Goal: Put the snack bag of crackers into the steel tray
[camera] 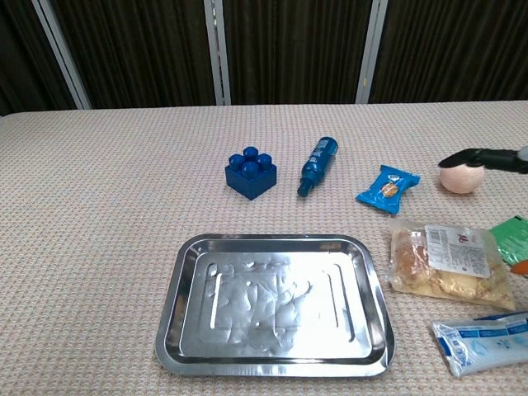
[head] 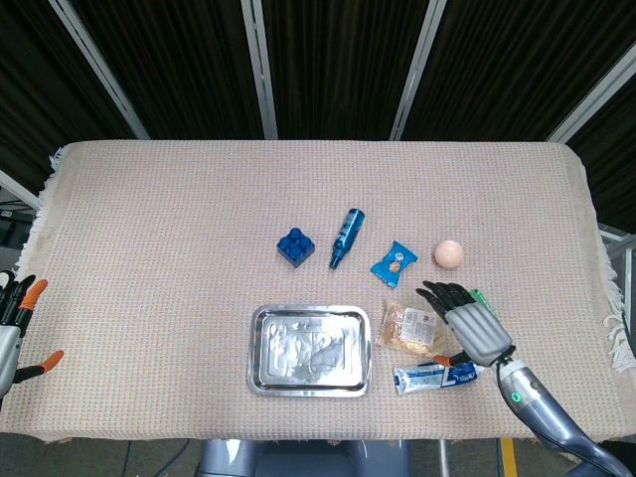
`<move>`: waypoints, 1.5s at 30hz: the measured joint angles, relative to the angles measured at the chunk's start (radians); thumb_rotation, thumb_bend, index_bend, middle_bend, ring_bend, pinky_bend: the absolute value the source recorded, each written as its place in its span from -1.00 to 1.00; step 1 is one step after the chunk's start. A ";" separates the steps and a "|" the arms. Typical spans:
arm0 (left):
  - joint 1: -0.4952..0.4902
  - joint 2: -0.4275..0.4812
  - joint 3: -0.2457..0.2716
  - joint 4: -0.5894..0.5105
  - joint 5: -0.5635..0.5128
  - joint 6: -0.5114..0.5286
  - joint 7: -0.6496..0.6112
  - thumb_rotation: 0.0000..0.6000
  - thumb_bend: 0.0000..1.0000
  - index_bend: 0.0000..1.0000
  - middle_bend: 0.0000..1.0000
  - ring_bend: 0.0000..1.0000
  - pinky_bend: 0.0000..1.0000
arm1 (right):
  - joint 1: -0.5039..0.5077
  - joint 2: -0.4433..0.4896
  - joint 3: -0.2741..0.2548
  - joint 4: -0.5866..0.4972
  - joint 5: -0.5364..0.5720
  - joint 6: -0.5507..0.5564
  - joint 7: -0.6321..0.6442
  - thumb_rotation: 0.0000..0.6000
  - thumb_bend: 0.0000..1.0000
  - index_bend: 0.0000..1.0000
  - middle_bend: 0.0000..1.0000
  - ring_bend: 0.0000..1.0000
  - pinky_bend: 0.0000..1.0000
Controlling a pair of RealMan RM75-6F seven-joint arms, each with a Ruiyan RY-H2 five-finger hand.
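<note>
The clear bag of crackers [head: 409, 329] [camera: 445, 265] lies flat on the cloth just right of the steel tray [head: 309, 377] [camera: 272, 363], which holds nothing. My right hand [head: 467, 326] hovers with its fingers spread beside the bag's right edge, above the green packet. In the chest view only a dark finger and the orange thumb tip show at the right border. My left hand [head: 14, 320] hovers open at the table's left edge, far from the tray.
A blue block [head: 295, 245], a blue bottle [head: 347, 237], a small blue packet [head: 394, 261] and a peach ball [head: 449, 254] lie behind the tray. A toothpaste tube [head: 435, 377] lies in front of the crackers, and a green packet [camera: 513, 241] to their right.
</note>
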 measured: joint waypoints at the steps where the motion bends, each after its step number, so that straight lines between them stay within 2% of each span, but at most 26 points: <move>1: 0.000 0.000 0.000 0.000 0.000 -0.001 -0.001 1.00 -0.90 -1.00 -1.00 -1.00 -1.00 | 0.015 -0.011 0.002 0.003 0.016 -0.020 -0.003 1.00 -0.86 -0.94 -1.00 -1.00 -0.86; 15: -0.001 0.002 0.006 0.005 -0.008 -0.017 -0.018 1.00 -0.90 -1.00 -1.00 -1.00 -1.00 | 0.085 -0.120 -0.016 0.085 0.121 -0.126 -0.069 1.00 -0.86 -0.93 -1.00 -1.00 -0.86; 21: -0.001 -0.002 0.008 0.018 -0.015 -0.026 -0.035 1.00 -0.90 -1.00 -1.00 -1.00 -1.00 | 0.108 -0.175 -0.018 0.137 0.152 -0.149 -0.066 1.00 -0.86 -0.83 -0.98 -1.00 -0.83; 24: 0.000 -0.003 0.009 0.025 -0.017 -0.027 -0.043 1.00 -0.90 -1.00 -1.00 -1.00 -1.00 | 0.118 -0.197 -0.017 0.164 0.162 -0.155 -0.055 1.00 -0.86 -0.75 -0.90 -1.00 -0.76; 26: 0.001 -0.004 0.009 0.028 -0.019 -0.028 -0.047 1.00 -0.90 -1.00 -1.00 -1.00 -1.00 | 0.123 -0.208 -0.017 0.178 0.166 -0.156 -0.047 1.00 -0.85 -0.61 -0.79 -0.94 -0.63; 29: 0.002 -0.004 0.009 0.032 -0.022 -0.029 -0.052 1.00 -0.90 -1.00 -1.00 -1.00 -1.00 | 0.128 -0.219 -0.015 0.193 0.168 -0.153 -0.035 1.00 -0.74 -0.28 -0.55 -0.72 -0.38; 32: 0.004 -0.006 0.010 0.038 -0.024 -0.030 -0.059 1.00 -0.90 -1.00 -1.00 -1.00 -1.00 | 0.129 -0.227 -0.012 0.202 0.163 -0.138 -0.026 1.00 -0.63 -0.06 -0.39 -0.52 -0.18; 40: 0.001 -0.010 0.011 0.044 -0.022 -0.035 -0.066 1.00 -0.90 -1.00 -1.00 -1.00 -1.00 | 0.134 -0.217 -0.009 0.185 0.132 -0.105 -0.004 1.00 -0.56 0.06 -0.26 -0.35 -0.02; 45: -0.003 -0.011 0.008 0.045 -0.021 -0.037 -0.067 1.00 -0.90 -1.00 -1.00 -1.00 -1.00 | 0.144 -0.188 0.004 0.119 0.082 -0.069 0.013 1.00 -0.55 0.08 -0.25 -0.33 0.00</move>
